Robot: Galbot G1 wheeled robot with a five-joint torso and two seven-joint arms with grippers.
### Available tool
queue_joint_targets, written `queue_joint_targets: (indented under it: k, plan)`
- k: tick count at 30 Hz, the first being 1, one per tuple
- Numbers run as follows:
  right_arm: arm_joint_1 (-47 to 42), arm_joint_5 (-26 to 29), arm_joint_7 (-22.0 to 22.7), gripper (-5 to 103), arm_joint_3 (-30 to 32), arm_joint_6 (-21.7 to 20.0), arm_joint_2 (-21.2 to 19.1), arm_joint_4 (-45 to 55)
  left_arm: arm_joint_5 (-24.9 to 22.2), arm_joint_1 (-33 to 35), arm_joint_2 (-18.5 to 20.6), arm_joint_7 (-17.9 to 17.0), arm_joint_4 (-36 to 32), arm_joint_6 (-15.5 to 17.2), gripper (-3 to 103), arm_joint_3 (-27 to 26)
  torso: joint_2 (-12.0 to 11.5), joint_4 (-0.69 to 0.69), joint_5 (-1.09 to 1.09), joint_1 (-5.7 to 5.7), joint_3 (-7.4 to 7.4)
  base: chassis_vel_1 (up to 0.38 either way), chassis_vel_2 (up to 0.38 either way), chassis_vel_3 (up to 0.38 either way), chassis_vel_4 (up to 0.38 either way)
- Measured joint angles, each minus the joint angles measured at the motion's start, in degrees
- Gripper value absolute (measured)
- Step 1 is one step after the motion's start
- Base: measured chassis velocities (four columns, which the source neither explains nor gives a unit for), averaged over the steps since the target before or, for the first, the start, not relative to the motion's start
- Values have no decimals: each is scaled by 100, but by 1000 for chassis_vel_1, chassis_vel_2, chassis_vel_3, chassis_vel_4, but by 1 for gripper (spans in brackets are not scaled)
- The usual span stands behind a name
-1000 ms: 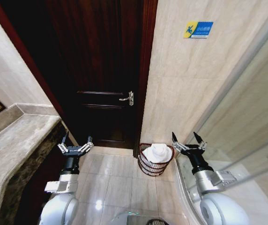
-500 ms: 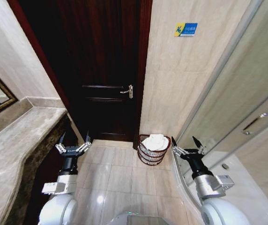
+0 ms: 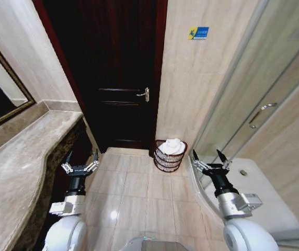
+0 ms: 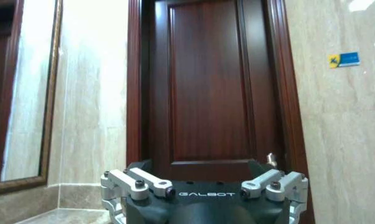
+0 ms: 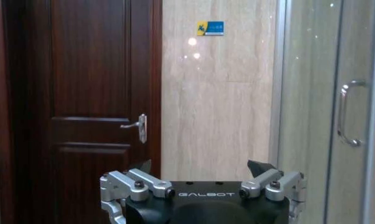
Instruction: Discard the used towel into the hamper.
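As the view pulls back from a second ago, the hamper (image 3: 170,155) shrinks by the door, towel (image 3: 172,146) inside; left tool (image 3: 80,167) and right tool (image 3: 210,165) hang open, empty — job looks done.

Bright, even indoor light; wide-angle bending toward the head view's edges.
Glare spots on floor tiles (image 3: 111,213) at 7 o'clock; door (image 3: 119,68) dark.

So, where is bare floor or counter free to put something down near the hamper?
The tiled floor lies bare between the marble counter and the shower base, in front of the door. The counter top is mostly bare too. The corner by the wall is taken by the hamper, heaped with a white towel.
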Motion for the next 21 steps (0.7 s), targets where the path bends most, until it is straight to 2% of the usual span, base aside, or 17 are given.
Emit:
queue_joint_targets:
  k: [13,21]
  plan:
    - [-30,-61,-16,100,-34,59,28,-1,3,-103,-48,56,-53,2,100,140,-5,0,-2,0,-1,196,-208,-207,204]
    - [-177,-87,-140,100,-20,290,90,-1,2,-65,-81,54,-109,-22,100,164,-4,1,-2,-7,-5,142,-138,-153,154]
